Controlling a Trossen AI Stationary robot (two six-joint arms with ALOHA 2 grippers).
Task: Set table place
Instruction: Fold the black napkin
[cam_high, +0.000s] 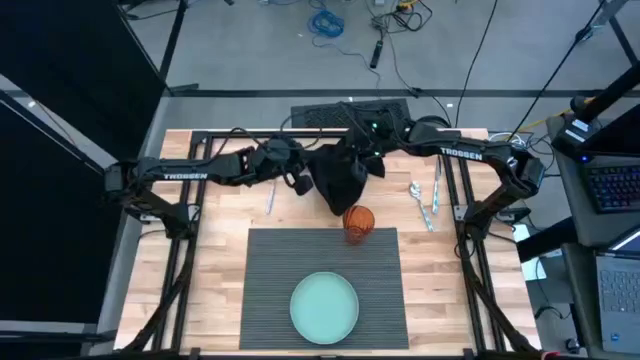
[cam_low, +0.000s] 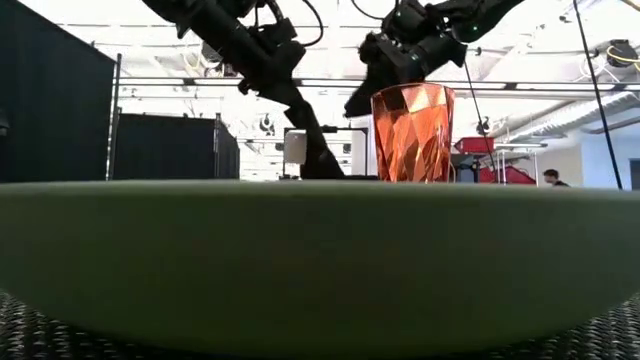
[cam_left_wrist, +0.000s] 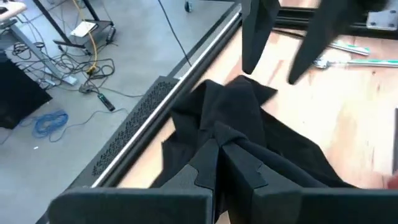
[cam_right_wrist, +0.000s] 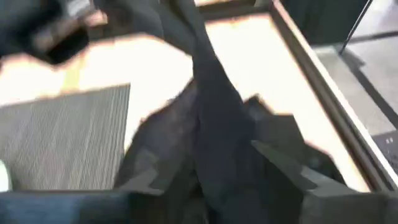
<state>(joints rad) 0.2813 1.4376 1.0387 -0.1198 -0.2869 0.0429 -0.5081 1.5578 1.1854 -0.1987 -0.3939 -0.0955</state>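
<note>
A black cloth napkin is bunched up over the table's far middle, just beyond the ribbed dark grey placemat. My left gripper comes from the left and is shut on the napkin. My right gripper comes from the right and is open. Its two fingers stand apart over the napkin's far end, and the cloth runs between them in the right wrist view. A pale green plate lies on the mat's near part. An orange faceted cup stands upright at the mat's far edge. My left gripper pinches a raised fold of the napkin between its two fingers, which come slanting from the table's left. Several layers are gathered there. The cloth spreads away from the fingers, and its far part lies on the wooden top. My right gripper is open astride the cloth; whether it touches the napkin I cannot tell.
A spoon and another piece of cutlery lie on the wood right of the napkin, and one more piece lies left of it. Black frame rails run along both sides of the table. The cup stands close below the napkin.
</note>
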